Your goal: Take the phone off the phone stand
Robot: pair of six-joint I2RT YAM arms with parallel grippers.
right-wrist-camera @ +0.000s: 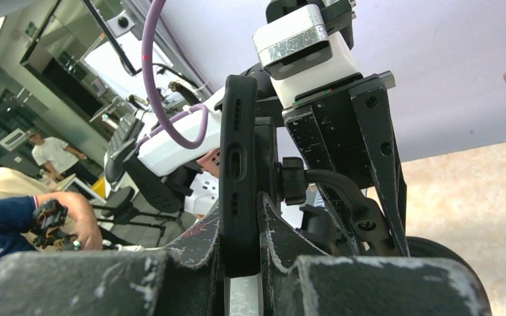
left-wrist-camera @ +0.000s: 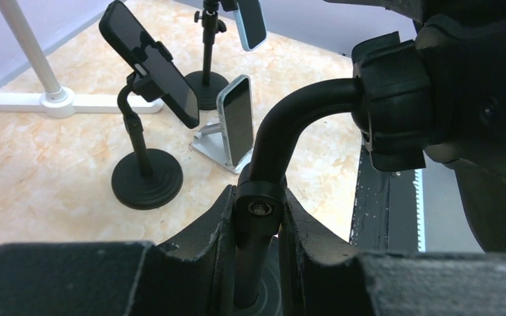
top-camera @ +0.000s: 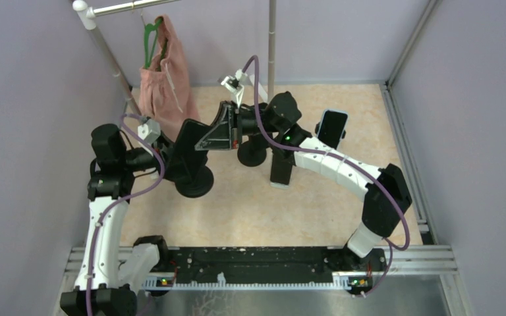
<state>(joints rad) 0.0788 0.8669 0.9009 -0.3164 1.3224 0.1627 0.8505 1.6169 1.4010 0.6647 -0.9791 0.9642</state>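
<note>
Right gripper (right-wrist-camera: 240, 220): closed on an edge of the phone (right-wrist-camera: 238, 145), one finger on each face, placed to draw it free. Left gripper (left-wrist-camera: 258, 224): closed round the neck of the phone stand (left-wrist-camera: 296, 115), judged to steady it against that pull. Phone: seated in the stand on the table (top-camera: 270, 214), not yet removed.

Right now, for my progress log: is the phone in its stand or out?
In. The phone lies flat against the holder of the phone stand, while the right gripper is shut on its edge.
</note>
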